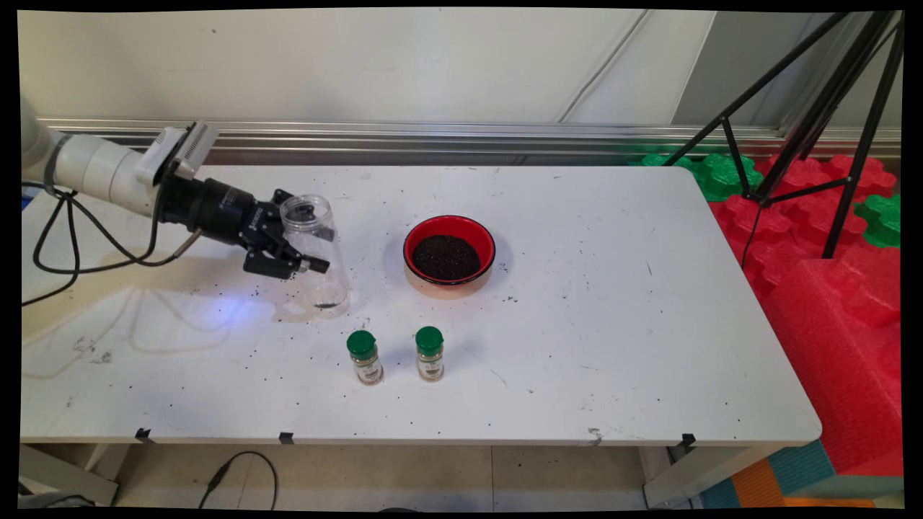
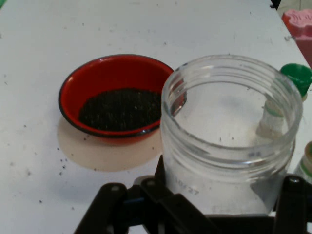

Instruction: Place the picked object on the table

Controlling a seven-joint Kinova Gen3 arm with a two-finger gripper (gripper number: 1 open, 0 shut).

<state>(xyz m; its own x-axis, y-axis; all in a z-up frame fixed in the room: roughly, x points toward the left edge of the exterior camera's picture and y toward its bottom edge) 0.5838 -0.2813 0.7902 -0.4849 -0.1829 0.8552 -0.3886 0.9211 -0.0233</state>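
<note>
Pincer (image 1: 301,254) grasping a clear jar (image 1: 315,254).
The jar stands on the surface (image 1: 577,324), left of a red bowl (image 1: 449,254).

Bright, even light from overhead on the white worktop (image 1: 577,303). Shadows soft and faint: pale loops of the arm (image 1: 101,173) and its cables (image 1: 54,238) at the worktop's left, a thin rim of shade right of the red bowl (image 1: 449,254), short smudges beside the green-capped bottles (image 1: 365,357). Mild glare along the clear jar (image 1: 317,252); in the hand view, a tan glow under the bowl.
</note>
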